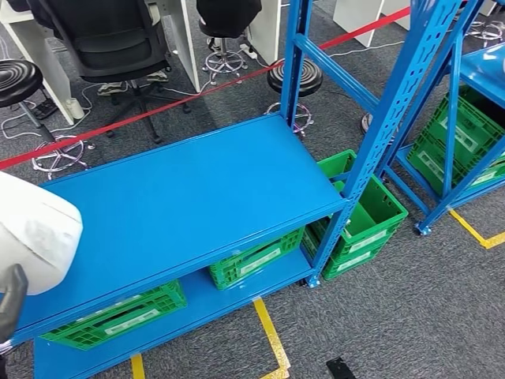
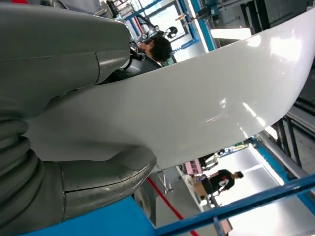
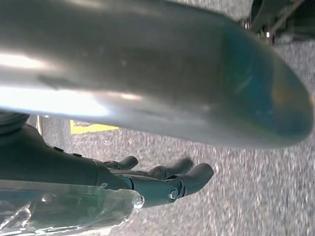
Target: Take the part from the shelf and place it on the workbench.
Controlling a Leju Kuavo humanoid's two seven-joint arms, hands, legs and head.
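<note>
my left hand (image 2: 74, 147) grips the white part (image 2: 193, 103): in the left wrist view my thick grey thumb (image 2: 111, 174) lies along one edge of its glossy curved surface and the grey body of the hand presses the opposite side, so the part is clamped between them. in the head view the same white part (image 1: 32, 233) shows at the far left, lifted just off the front left corner of the blue shelf (image 1: 190, 197), with a dark piece of my hand (image 1: 10, 300) under it. the shelf's top board is bare blue metal. below it, green crates (image 1: 119, 316) sit on the lower board, and another green crate (image 1: 363, 213) stands on the grey carpet beside the shelf's right post. a second blue rack (image 1: 458, 103) with more green crates stands to the right. yellow tape marks (image 1: 271, 339) run on the floor in front, a red tape line (image 1: 178, 103) crosses behind, and office chairs and stools stand beyond it. my right hand (image 3: 163, 179) hangs over the carpet, its dark fingers loosely apart and holding nothing.
</note>
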